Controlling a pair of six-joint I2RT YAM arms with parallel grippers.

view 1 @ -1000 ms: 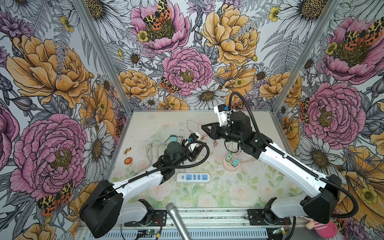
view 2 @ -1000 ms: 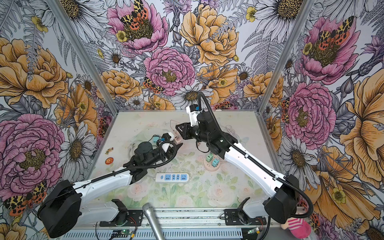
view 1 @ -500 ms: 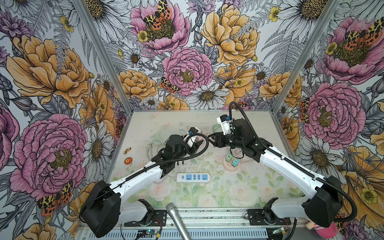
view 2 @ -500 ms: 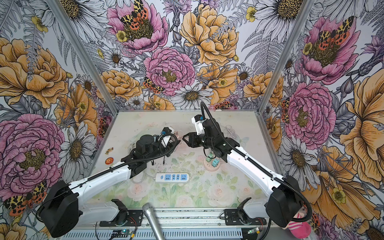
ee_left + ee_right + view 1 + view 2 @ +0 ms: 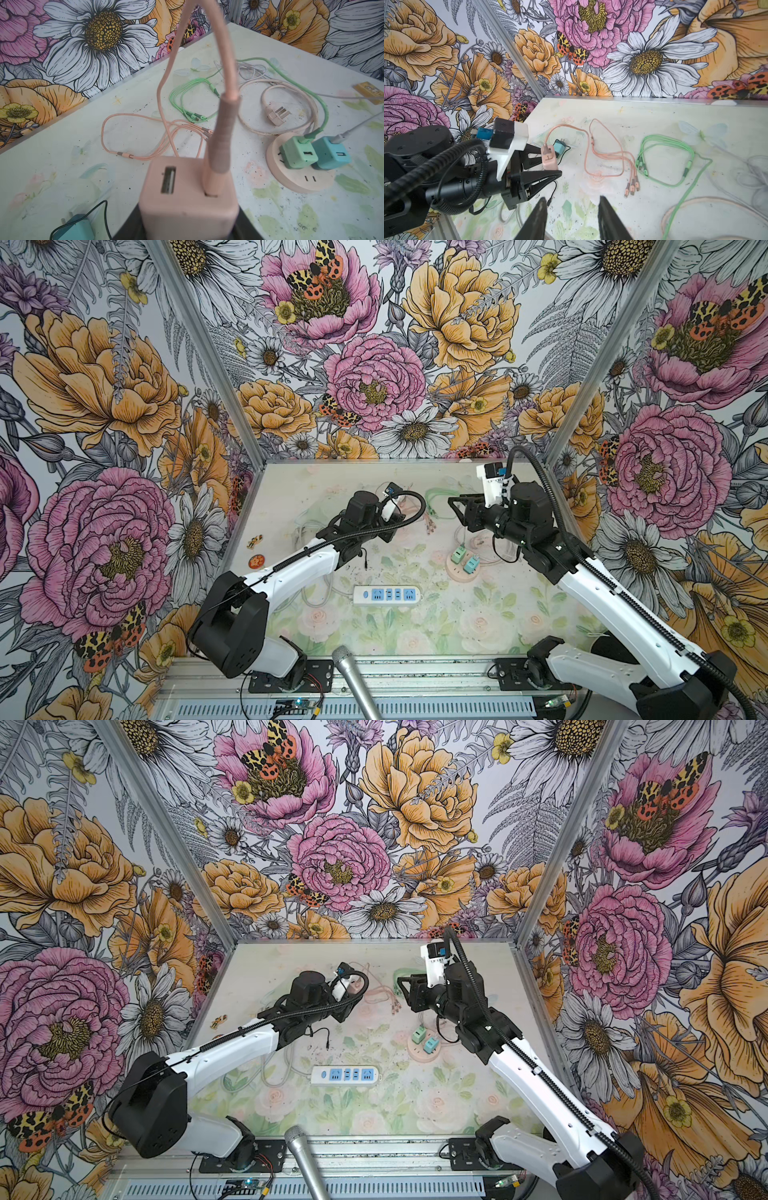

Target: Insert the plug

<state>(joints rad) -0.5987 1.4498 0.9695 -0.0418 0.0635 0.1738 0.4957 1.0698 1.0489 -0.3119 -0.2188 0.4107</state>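
1. The left claw is clamped on the pink plug, a blocky charger cube held clear of the worktop.
2. In the top views this claw is mostly hidden under its own wrist. It sits left of the worktop's middle, nearer the far edge than the near one.
3. A pink cable is seated in one of the pink plug's two ports and the other port is bare. The cable arches up and runs down to loops lying flat toward the far edge.
4. The right claw stands open with nothing between its fingers. In a top view it hangs above the worktop right of the middle, pointing toward the left arm and apart from it.
5. The round socket base lies right of the middle. A green adapter and a blue adapter are plugged in side by side on its top, touching, and a pair of bare slots shows beside them.
6. The white power strip lies flat near the middle, toward the near edge, apart from both claws.
7. A green cable is coiled toward the far edge, just beside the pink loops.
8. A teal adapter with a black cord lies on the worktop just behind the held plug in the right wrist view.
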